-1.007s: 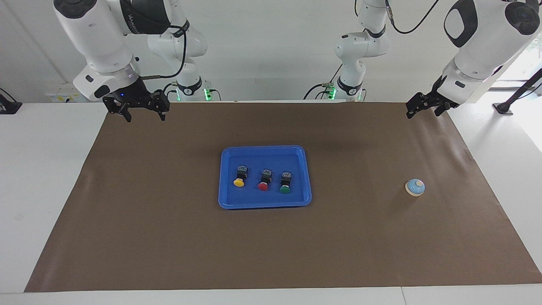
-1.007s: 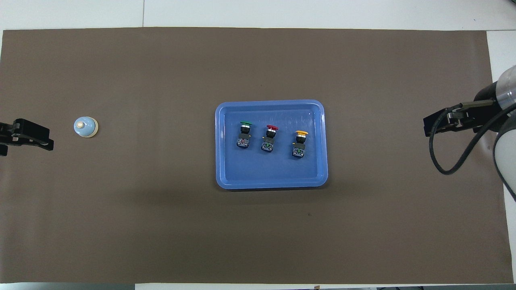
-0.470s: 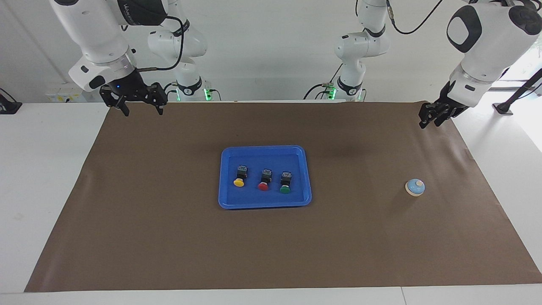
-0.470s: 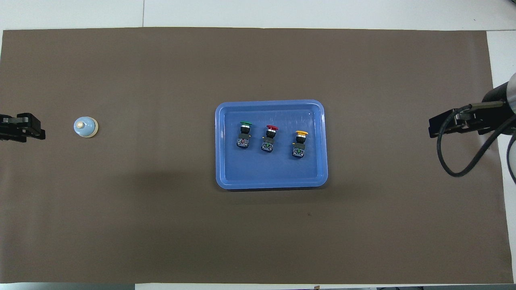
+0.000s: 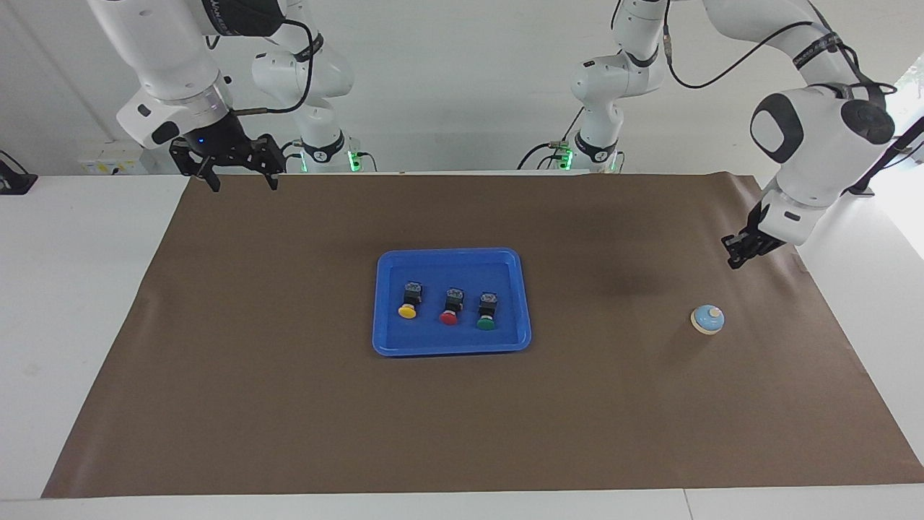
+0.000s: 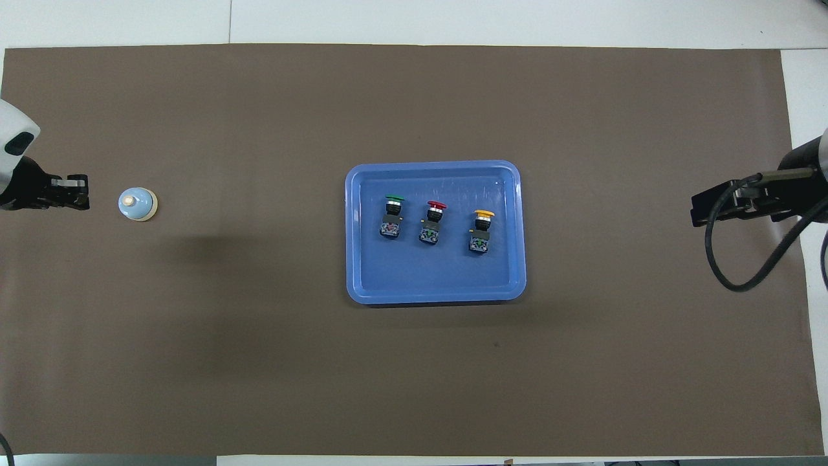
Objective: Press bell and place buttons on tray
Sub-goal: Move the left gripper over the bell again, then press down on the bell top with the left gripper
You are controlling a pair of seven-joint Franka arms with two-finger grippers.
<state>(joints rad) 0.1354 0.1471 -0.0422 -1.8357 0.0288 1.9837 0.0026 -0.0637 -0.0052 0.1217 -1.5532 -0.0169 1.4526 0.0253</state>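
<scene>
tray [image 5: 380,303]: we see it in the middle of the mat [image 5: 289,404].
buttons [image 5: 449,306]: we see three in a row in the tray.
bell [image 5: 707,319]: we see it on the mat, toward the left arm's end, well apart from the tray.

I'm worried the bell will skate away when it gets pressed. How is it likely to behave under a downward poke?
The bell is a low dome on a wide pale rim, sitting flat on the brown mat, so it probably won't tip. Its knob is small and rounded; an off-centre push from the shut left gripper might nudge it sideways, since it looks light.
</scene>
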